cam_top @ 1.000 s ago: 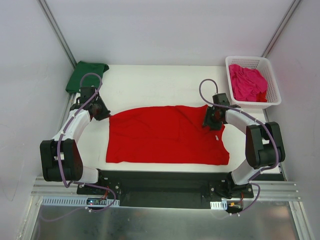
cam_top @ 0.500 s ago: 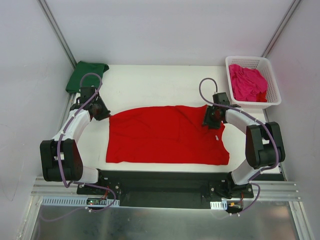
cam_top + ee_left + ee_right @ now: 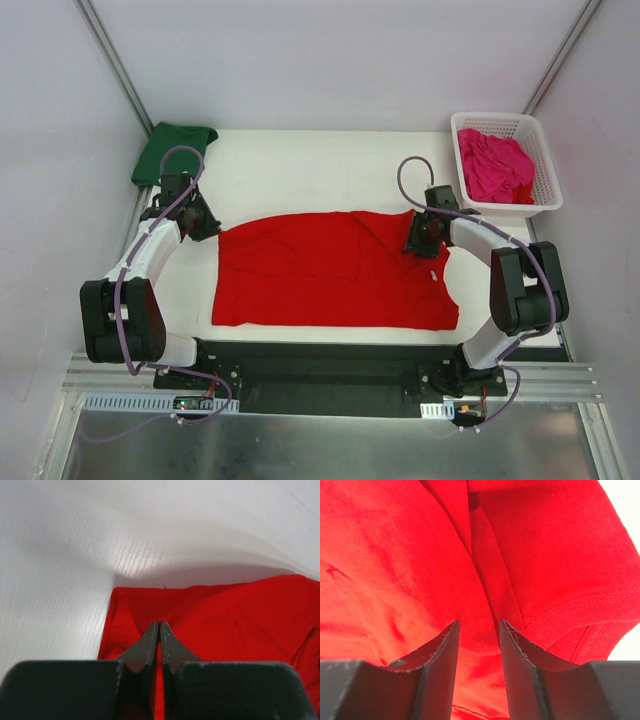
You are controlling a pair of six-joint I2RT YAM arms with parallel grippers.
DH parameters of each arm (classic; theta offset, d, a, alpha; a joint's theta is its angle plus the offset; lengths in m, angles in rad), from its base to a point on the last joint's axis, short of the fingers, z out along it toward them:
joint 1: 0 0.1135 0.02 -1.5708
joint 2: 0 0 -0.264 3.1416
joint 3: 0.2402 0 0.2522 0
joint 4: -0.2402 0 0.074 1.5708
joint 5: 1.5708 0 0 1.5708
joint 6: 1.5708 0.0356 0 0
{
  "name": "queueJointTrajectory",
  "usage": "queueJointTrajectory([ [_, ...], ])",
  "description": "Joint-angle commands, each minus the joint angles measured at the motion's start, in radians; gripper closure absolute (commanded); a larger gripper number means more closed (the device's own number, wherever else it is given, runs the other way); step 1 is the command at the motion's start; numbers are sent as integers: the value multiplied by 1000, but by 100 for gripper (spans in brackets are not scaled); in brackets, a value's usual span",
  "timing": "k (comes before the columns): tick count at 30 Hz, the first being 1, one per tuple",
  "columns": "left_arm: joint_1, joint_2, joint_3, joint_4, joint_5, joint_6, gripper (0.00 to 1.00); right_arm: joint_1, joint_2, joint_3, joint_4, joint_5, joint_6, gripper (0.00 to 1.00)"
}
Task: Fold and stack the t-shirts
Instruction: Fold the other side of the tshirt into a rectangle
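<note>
While spread flat across the middle of the white bench [image 3: 300,165], the red t-shirt [image 3: 330,270] is the only garment under handling; its body lies wide from left to right, with creases running toward its far right corner. Left end effector [image 3: 159,626]: fingers pressed together, clamped on a raised pinch of red cloth at the shirt's far left corner, with bare bench just beyond that edge. Right end effector [image 3: 479,625]: fingers standing apart, set down over the far right part of the same shirt near a hemmed sleeve, astride a narrow ridge of red fabric that runs into the gap between them; whether the pads press that ridge cannot be told. Dark green t-shirt [image 3: 172,150]: folded into a compact block at the far left corner of the bench, well apart from the red one. Magenta pink t-shirt [image 3: 495,165]: crumpled and unfolded, lying inside the white lattice basket [image 3: 548,170] at the far right corner.
</note>
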Motion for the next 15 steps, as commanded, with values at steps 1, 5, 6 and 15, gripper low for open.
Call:
queueJointTrajectory([
  [1, 12, -18, 2, 0, -5, 11, 100, -5, 15, 35, 11, -11, -7, 59],
  [5, 12, -18, 2, 1, -7, 13, 100, -7, 19, 34, 19, -17, -5, 60],
  [6, 10, -19, 2, 1, -7, 13, 100, -5, 22, 34, 20, -20, -5, 60],
  [15, 12, -18, -7, -2, -19, 13, 100, -4, 39, 23, 34, -46, -4, 83],
])
